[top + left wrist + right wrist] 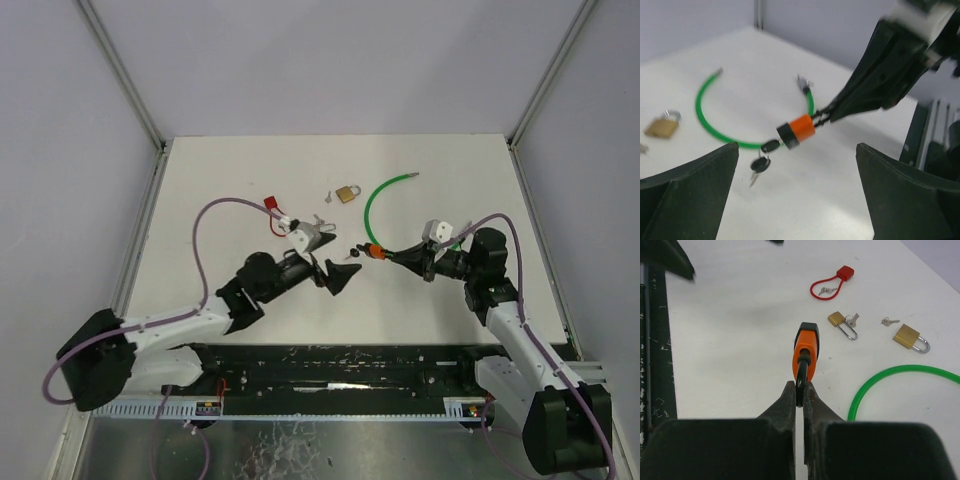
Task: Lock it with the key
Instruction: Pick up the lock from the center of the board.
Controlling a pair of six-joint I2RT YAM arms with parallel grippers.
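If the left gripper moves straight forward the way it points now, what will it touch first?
Probably the keys hanging at the orange lock body, which the right gripper holds. They sit centred ahead of the open left gripper, though depth is unclear.

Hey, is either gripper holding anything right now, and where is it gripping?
The right gripper pinches the orange lock by its black shackle. The left gripper is open and holds nothing.

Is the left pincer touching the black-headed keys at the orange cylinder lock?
Apart. The left wrist view shows the left pincer wide open, with bare white table on either side of the black-headed keys below the orange cylinder lock.
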